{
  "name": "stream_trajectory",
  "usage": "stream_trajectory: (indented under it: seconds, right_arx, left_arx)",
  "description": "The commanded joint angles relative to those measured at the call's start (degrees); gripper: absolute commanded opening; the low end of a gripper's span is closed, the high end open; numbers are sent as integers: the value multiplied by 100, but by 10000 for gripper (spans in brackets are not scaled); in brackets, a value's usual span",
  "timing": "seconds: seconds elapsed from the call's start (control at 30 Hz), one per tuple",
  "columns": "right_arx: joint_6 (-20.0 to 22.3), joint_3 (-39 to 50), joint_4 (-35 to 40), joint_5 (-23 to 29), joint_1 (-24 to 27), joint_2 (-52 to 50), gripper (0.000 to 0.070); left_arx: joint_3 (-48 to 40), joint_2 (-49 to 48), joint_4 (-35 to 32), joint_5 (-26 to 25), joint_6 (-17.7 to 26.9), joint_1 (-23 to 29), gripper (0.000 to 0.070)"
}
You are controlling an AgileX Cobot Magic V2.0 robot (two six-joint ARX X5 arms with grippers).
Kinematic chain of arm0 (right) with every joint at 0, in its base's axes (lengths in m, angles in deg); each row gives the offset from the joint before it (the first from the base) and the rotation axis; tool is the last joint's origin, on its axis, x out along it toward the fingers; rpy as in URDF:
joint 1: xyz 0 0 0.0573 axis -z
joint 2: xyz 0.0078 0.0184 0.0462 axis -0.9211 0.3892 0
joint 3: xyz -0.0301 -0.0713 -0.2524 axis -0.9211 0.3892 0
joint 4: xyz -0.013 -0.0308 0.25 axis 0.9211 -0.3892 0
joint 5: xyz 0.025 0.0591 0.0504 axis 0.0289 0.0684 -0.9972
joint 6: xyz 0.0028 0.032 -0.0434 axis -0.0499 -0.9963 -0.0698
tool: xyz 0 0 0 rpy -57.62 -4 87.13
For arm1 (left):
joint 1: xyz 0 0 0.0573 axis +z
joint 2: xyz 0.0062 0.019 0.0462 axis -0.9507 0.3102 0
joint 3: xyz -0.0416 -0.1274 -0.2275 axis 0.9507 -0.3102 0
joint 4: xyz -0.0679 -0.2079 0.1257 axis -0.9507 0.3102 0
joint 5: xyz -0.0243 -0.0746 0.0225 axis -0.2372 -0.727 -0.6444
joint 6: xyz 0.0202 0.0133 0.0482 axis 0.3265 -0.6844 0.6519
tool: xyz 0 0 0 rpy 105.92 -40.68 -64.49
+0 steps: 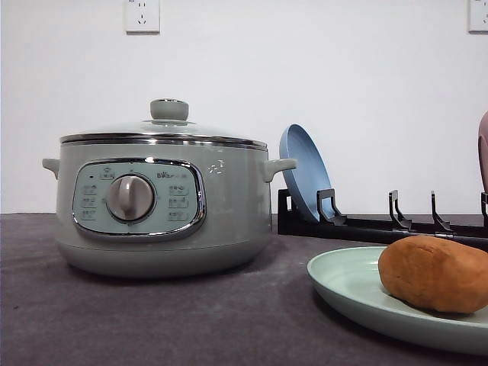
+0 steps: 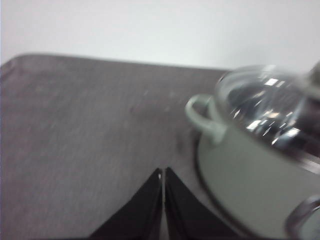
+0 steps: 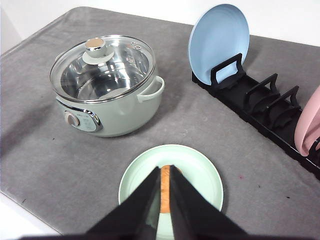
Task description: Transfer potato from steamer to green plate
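The potato lies on the green plate, near right of the steamer, whose glass lid is on; the transfer looks done. The right gripper hangs above the potato with fingers nearly together, gripping nothing. The left gripper is closed and empty, just left of the steamer. Bare grey tabletop gives retreat room; the dish rack with 1 blue plate bounds the far right.

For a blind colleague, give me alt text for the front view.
An orange-brown potato lies on a pale green plate at lower right. A sage-green steamer with its glass lid on stands to the left, a blue plate racked behind.
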Motion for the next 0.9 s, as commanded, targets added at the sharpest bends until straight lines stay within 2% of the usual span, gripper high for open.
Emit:
stream_trajectory:
  seconds: [0.0, 0.37, 0.47, 0.7, 0.87]
  right_arx:
    - [-35, -63, 59, 4, -31, 26, 19]
    - [-35, -63, 60, 4, -31, 26, 19]
    - [-35, -63, 60, 5, -31, 26, 19]
    - [-35, -63, 60, 4, -31, 26, 19]
    - [-35, -63, 59, 4, -31, 26, 19]
  left_arx:
    - [-193, -127, -244, 13, 51, 42, 0]
    - [-1074, -1321, -281, 13, 63, 300, 0]
    - [-1187, -1359, -320, 13, 53, 304, 0]
    - [-1200, -1359, 151, 14, 68, 303, 0]
    - [-1200, -1359, 151, -27, 197, 298, 0]
